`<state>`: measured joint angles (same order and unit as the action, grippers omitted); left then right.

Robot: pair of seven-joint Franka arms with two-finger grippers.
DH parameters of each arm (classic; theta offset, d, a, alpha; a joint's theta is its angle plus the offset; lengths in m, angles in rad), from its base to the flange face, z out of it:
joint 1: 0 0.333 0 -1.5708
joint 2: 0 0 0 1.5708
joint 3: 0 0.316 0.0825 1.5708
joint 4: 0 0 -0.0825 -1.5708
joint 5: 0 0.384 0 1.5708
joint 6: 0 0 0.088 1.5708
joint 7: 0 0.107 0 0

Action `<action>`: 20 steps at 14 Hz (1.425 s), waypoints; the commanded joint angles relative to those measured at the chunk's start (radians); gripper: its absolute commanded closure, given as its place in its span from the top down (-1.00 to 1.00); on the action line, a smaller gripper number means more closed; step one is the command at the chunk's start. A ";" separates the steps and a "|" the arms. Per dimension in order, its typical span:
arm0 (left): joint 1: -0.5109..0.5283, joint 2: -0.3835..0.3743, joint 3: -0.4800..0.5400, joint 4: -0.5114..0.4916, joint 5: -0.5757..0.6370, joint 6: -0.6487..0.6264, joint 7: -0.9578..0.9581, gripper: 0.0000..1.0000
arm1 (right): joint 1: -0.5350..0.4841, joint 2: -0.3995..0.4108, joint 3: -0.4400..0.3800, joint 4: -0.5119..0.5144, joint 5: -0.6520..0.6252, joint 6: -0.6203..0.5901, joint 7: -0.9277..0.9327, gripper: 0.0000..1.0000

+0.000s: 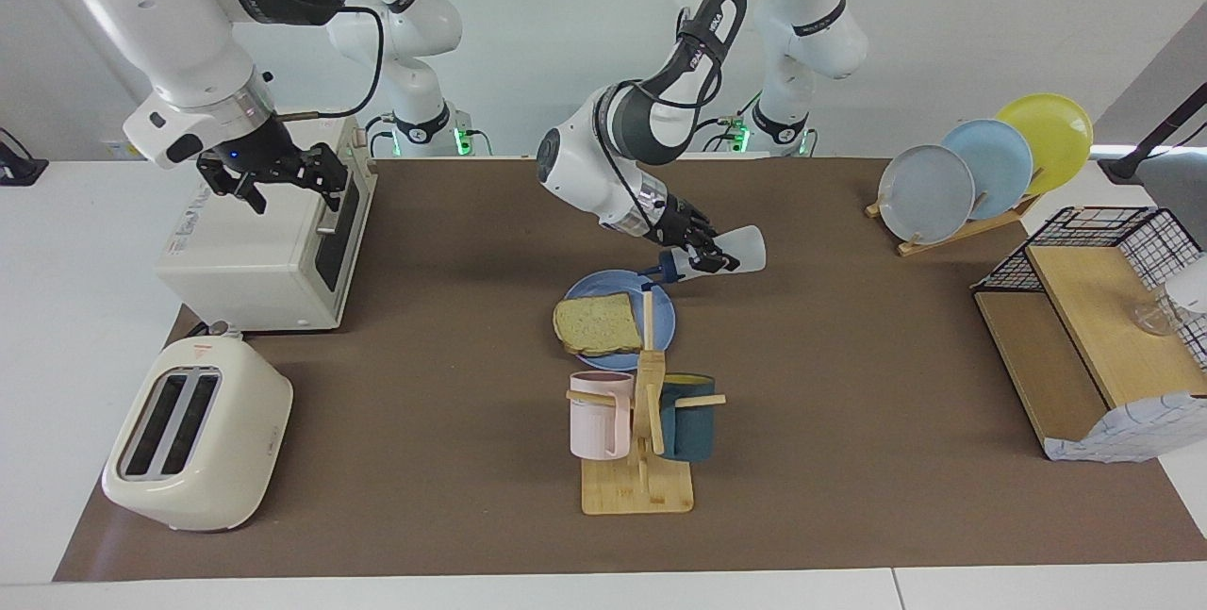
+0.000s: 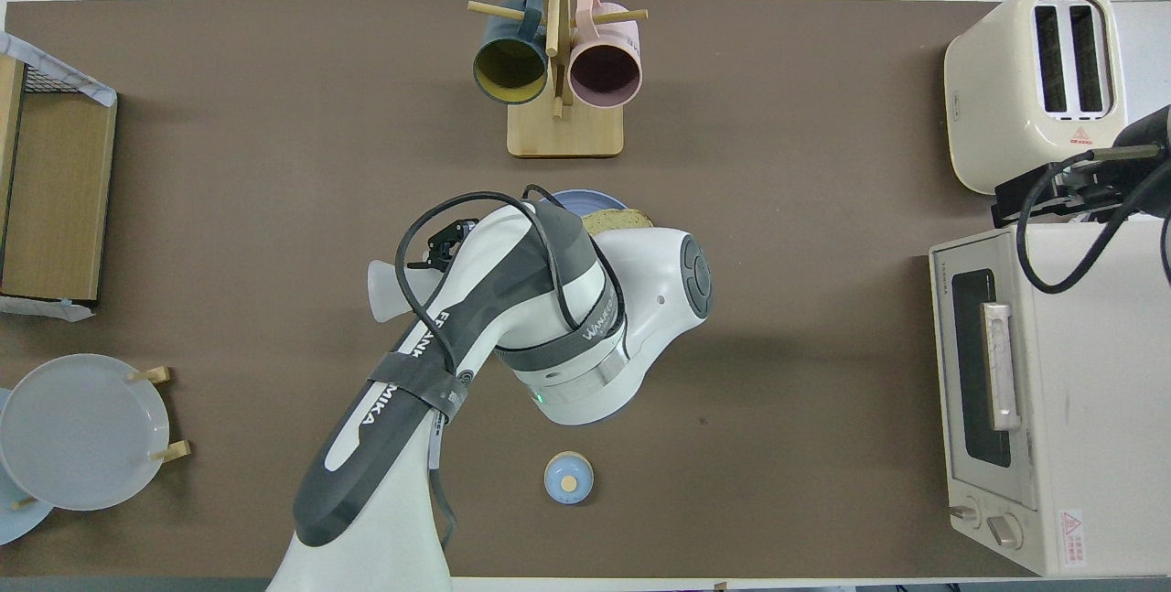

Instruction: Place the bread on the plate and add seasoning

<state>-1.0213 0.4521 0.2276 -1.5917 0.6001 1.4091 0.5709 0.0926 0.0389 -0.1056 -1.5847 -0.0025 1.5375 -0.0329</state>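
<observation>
Two left fingers (image 1: 702, 256) clamping seasoning (image 1: 721, 257), right fingers (image 1: 283, 178) spread, empty

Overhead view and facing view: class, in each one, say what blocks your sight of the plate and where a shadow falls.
Overhead view: the left arm covers nearly all of the plate and casts a soft shadow toward the toaster oven. Facing view: only the mug rack's post crosses the plate.
</observation>
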 commanded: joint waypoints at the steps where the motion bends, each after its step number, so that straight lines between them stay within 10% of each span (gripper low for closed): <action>1: -0.029 0.023 0.016 0.035 0.033 -0.068 0.000 -1.00 | -0.010 -0.025 0.006 -0.032 -0.014 0.009 -0.016 1.00; 5: -0.048 0.218 0.018 0.255 0.061 -0.249 0.003 -1.00 | -0.008 -0.028 0.009 -0.032 -0.014 0.010 -0.015 1.00; 10: -0.085 0.293 0.021 0.297 0.109 -0.398 0.001 -1.00 | -0.001 -0.027 0.009 -0.028 -0.013 0.018 -0.018 1.00; 15: -0.114 0.546 0.058 0.443 0.262 -0.587 0.020 -1.00 | -0.008 -0.028 0.009 -0.032 -0.013 0.009 -0.018 1.00; 20: -0.097 0.462 0.061 0.458 0.245 -0.555 0.053 -1.00 | -0.008 -0.028 0.009 -0.032 -0.013 0.009 -0.019 1.00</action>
<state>-1.1099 0.9412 0.2728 -1.1563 0.8423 0.8749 0.5914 0.0957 0.0340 -0.1035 -1.5883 -0.0025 1.5371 -0.0329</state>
